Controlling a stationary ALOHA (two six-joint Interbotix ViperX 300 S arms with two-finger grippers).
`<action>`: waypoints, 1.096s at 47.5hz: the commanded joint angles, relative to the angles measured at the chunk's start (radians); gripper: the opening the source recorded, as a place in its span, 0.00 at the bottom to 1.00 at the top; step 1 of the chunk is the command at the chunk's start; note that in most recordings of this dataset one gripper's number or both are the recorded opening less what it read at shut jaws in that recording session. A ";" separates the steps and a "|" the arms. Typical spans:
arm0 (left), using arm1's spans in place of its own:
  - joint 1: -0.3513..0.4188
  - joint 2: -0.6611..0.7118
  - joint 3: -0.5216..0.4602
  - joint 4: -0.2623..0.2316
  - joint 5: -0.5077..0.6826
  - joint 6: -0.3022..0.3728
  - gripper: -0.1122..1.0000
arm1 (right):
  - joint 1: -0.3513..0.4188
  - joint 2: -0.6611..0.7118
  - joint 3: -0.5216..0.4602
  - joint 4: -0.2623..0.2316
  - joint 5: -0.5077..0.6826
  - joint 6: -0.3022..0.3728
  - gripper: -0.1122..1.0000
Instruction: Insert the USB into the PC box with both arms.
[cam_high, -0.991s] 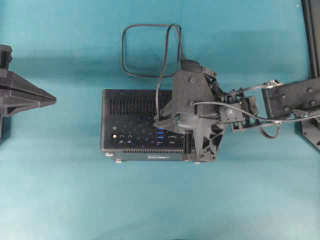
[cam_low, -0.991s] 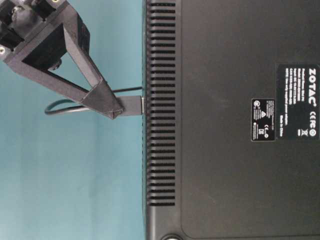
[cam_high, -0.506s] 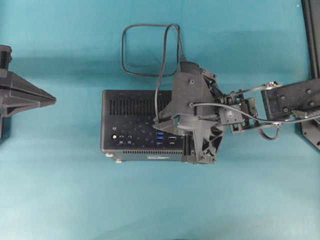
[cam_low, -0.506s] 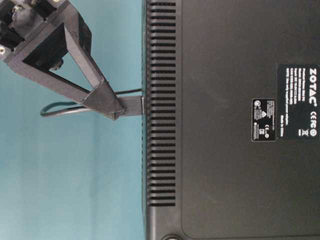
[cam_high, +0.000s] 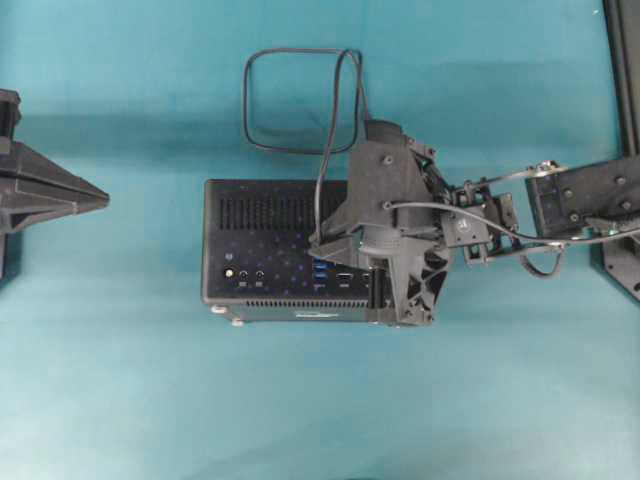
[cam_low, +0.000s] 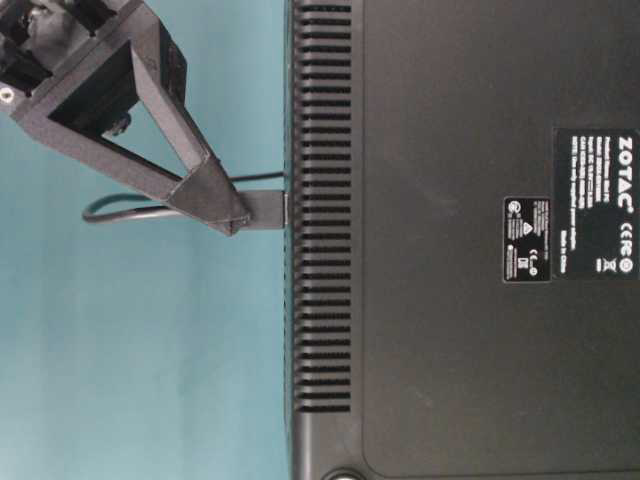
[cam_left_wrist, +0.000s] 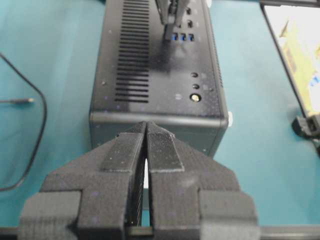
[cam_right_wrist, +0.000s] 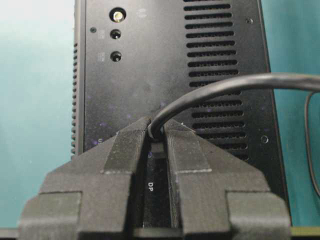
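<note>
right tool (cam_right_wrist: 156, 134) pinching USB (cam_right_wrist: 158, 148) plug at PC box (cam_high: 262, 240) port | left tool (cam_left_wrist: 146, 145) closed, empty, 9 o'clock | plug rigid, cable limp: hold plug body

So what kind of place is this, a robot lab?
Probably a robot test bench: a plain teal tabletop, two black robot arms, the right gripper pushing a USB into a lone PC box.
</note>
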 joint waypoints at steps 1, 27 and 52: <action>-0.002 0.003 -0.020 0.003 -0.006 0.000 0.10 | 0.012 0.006 0.012 0.015 0.000 0.015 0.26; -0.011 -0.003 -0.031 0.002 -0.006 -0.015 0.10 | 0.005 -0.020 0.005 0.015 -0.011 0.017 0.59; -0.055 0.000 -0.061 -0.002 -0.008 -0.124 0.10 | 0.005 -0.140 0.012 0.015 0.021 0.017 0.67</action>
